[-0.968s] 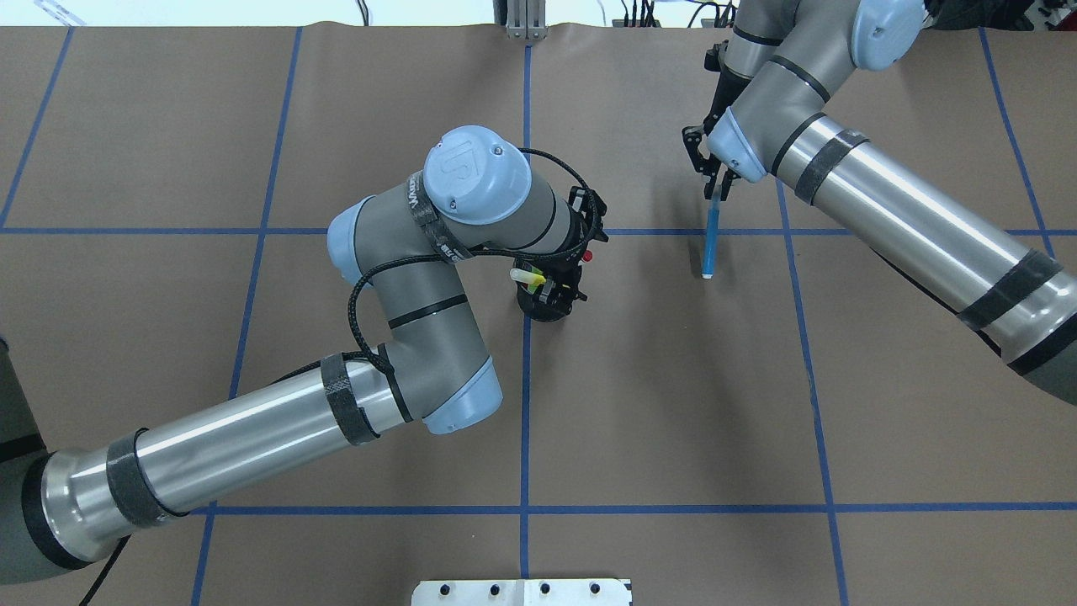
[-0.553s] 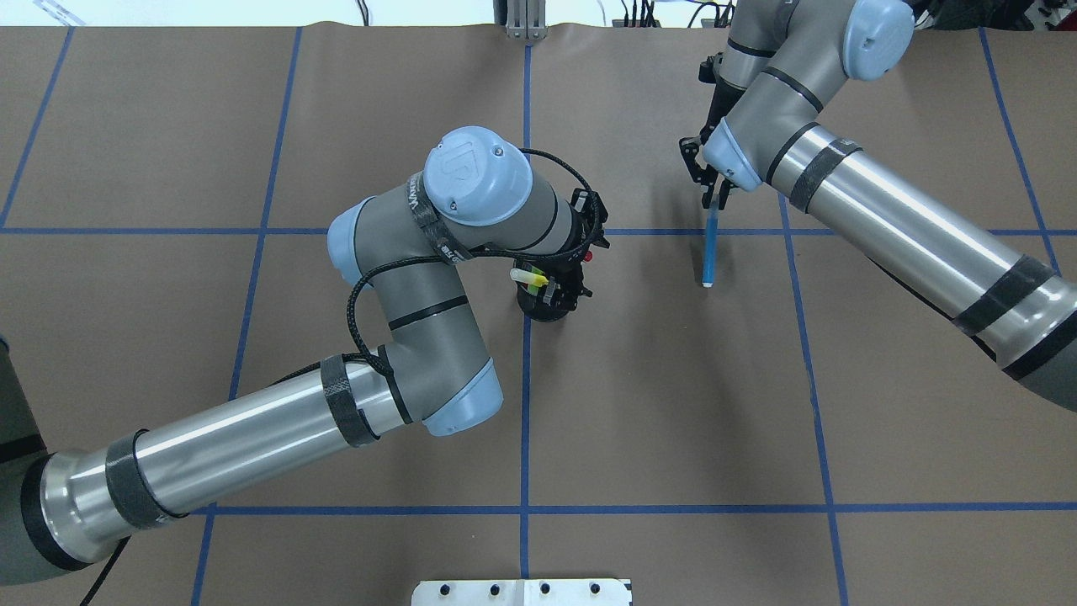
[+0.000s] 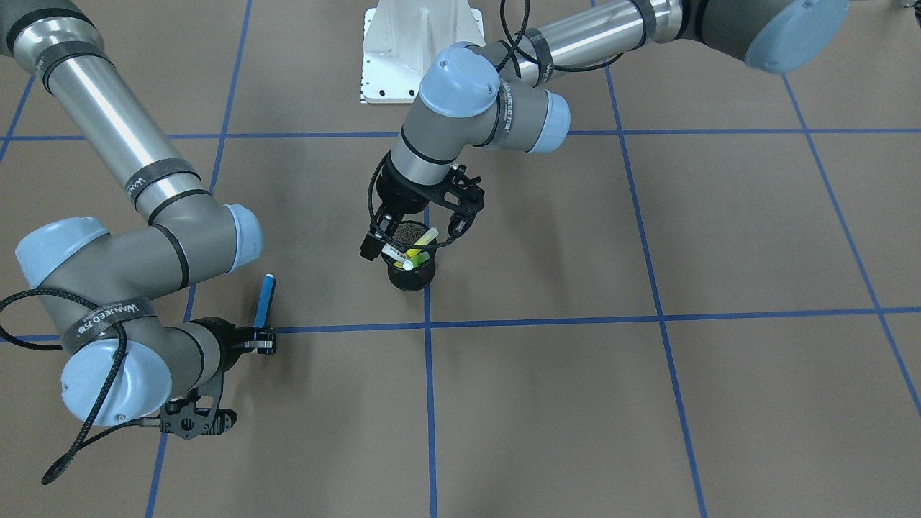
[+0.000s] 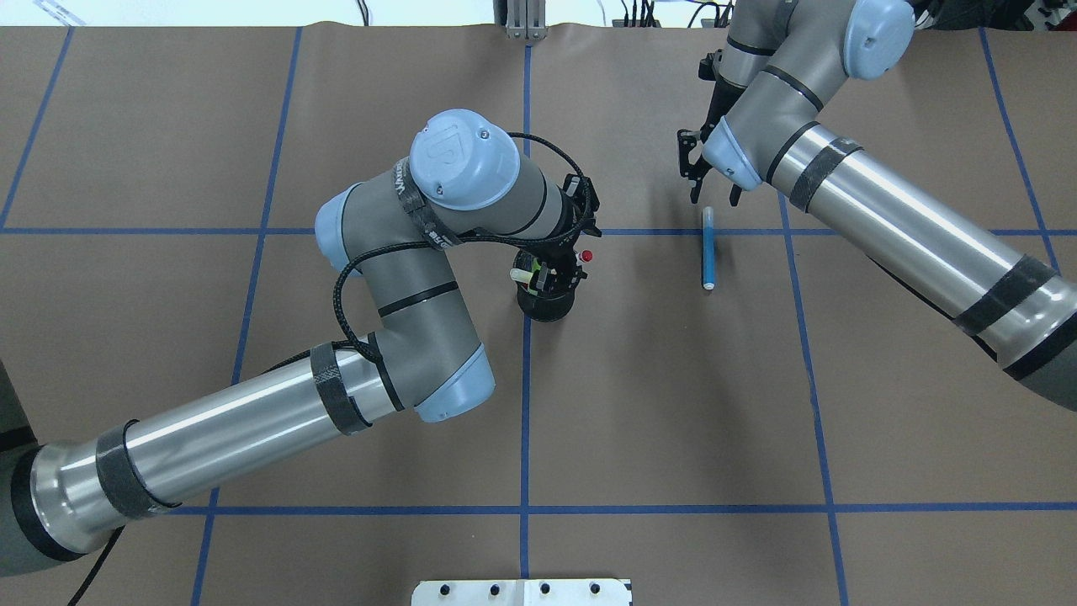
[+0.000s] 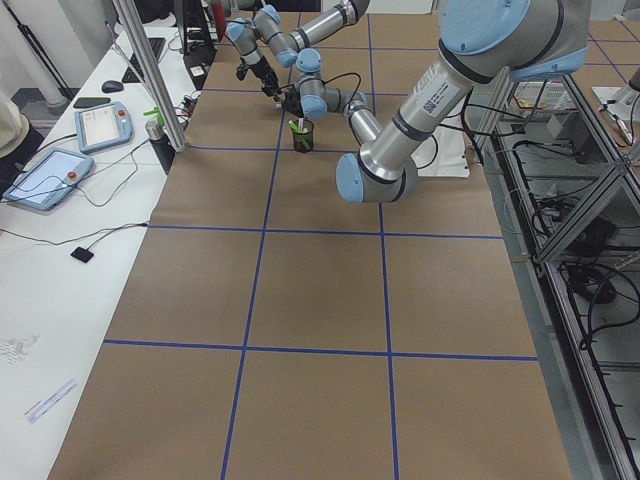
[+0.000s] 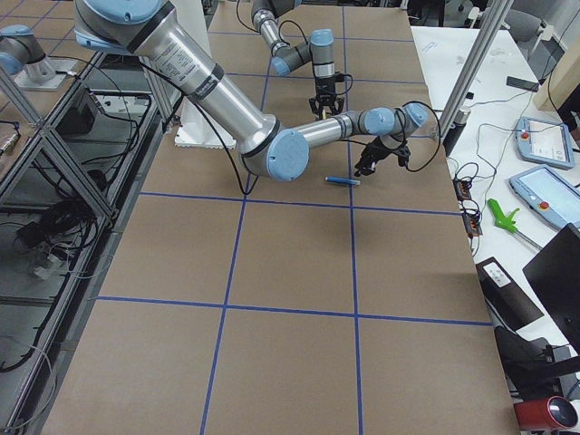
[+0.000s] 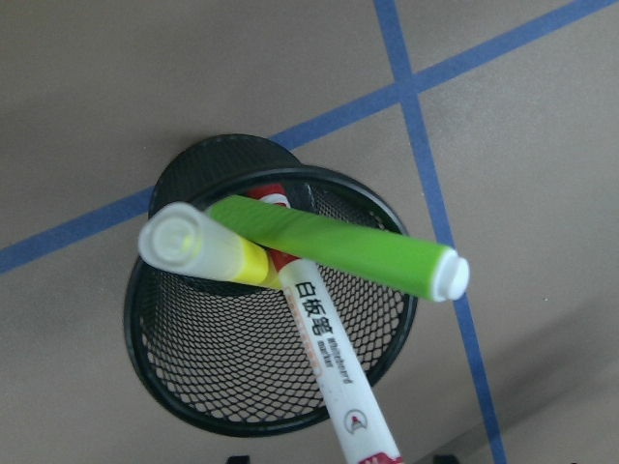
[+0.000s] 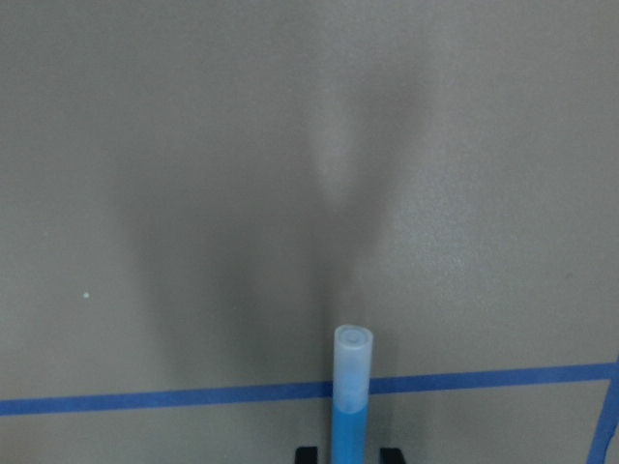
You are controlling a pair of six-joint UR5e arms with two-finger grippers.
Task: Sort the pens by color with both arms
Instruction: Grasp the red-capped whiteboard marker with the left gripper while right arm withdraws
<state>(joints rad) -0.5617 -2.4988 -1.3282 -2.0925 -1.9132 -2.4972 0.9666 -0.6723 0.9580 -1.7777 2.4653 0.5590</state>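
Observation:
A blue pen point(image 4: 708, 252) lies flat on the brown table, also seen in the front view point(image 3: 265, 298) and the right wrist view point(image 8: 350, 406). My right gripper point(image 4: 712, 187) is open and empty just past the pen's blue end. A black mesh cup point(image 4: 545, 310) holds a yellow pen point(image 7: 208, 253), a lime green pen point(image 7: 338, 246) and a white pen with red ends point(image 7: 324, 358). My left gripper point(image 4: 554, 273) hovers over the cup point(image 3: 411, 280), open, its fingers spread either side of the pens.
Blue tape lines point(image 4: 673, 508) divide the brown table into squares. The white bolted pedestal base point(image 3: 421, 50) sits at the robot's side. A side bench with tablets point(image 5: 95, 130) runs along the far edge.
My right gripper has let go of the blue pen, which was tilted in its grip and now lies flat. The gripper barely moved. My left arm shifted a little over the cup.

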